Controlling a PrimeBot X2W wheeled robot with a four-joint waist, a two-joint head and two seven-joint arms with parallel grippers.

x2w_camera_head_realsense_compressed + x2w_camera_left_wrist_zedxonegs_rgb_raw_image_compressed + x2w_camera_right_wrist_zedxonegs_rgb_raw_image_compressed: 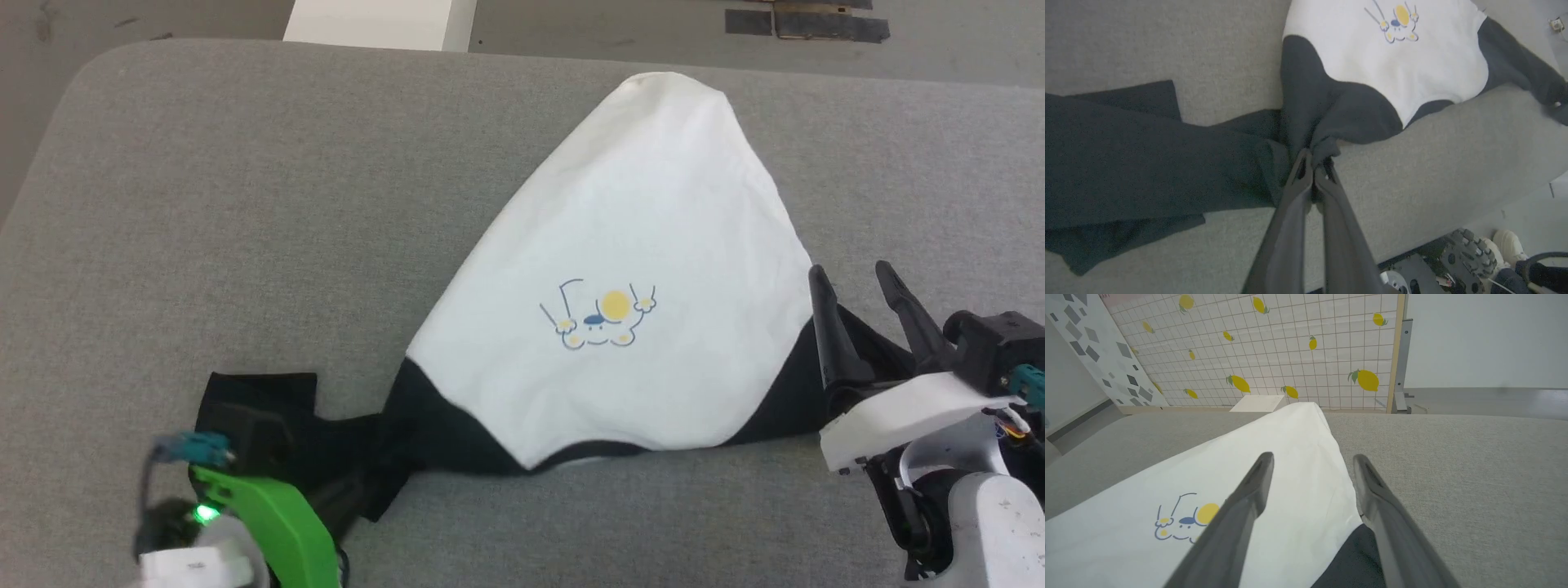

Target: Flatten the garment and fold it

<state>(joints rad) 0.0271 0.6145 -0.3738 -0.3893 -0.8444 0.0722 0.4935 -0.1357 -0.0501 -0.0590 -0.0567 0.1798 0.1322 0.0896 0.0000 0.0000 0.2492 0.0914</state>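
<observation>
Count: one garment (653, 212), with one printed graphic (600, 318) and two black sleeves (261, 408). Two grippers logged: left gripper (1314, 163), right gripper (851, 273). One grey cushioned surface (245, 204) beneath.

Even soft light; left wrist view dim, perhaps underexposed.

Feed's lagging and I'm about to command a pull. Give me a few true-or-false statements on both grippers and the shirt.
The left gripper is shut on the garment's black fabric: true.
The right gripper clamps the other sleeve: false; its fingers stand open at the garment's edge, holding nothing.
The printed graphic faces up: true.
The garment lies spread flat: false; the white body tapers to a narrow far end and the black fabric is bunched at the left gripper.
</observation>
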